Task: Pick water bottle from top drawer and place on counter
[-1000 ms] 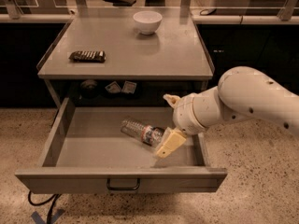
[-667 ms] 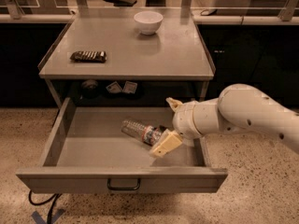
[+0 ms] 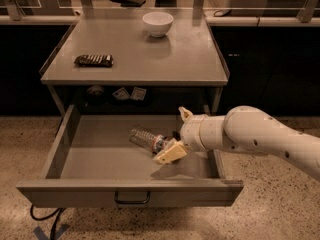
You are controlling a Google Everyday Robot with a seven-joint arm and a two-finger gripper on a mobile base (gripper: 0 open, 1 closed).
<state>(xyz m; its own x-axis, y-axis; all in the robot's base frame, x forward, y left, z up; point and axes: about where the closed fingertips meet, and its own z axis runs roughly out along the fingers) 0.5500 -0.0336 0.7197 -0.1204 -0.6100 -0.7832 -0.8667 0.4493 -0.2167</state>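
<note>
1. Water bottle (image 3: 147, 139) lay on its side on the floor of the top drawer (image 3: 65, 139), near the drawer's middle and a little toward its right wall. Its clear ribbed body angled toward the drawer's back left corner.
2. The top drawer stood pulled out, with its dark bar handle (image 3: 132, 201) centred on the front panel.
3. The claw (image 3: 172, 136) hung inside the drawer at the right end of the water bottle and was released. One pale finger (image 3: 169, 154) slanted down toward the drawer floor on the side nearer the front panel. The other finger (image 3: 185, 113) pointed up near the drawer's back edge, with a wide gap between them.
4. The bottle's labelled end sat just beside the lower finger; whether they touched could not be told.
5. The white arm (image 3: 260, 134) reached in over the drawer's right wall.
6. The worktop (image 3: 175, 64) stood directly above the back of the drawer. It carried a white bowl (image 3: 158, 23) at its far edge and a dark flat packet (image 3: 93, 60) over the drawer's left side, well apart.
7. Two small cards (image 3: 130, 93) showed in the shadowed recess between drawer and worktop.
</note>
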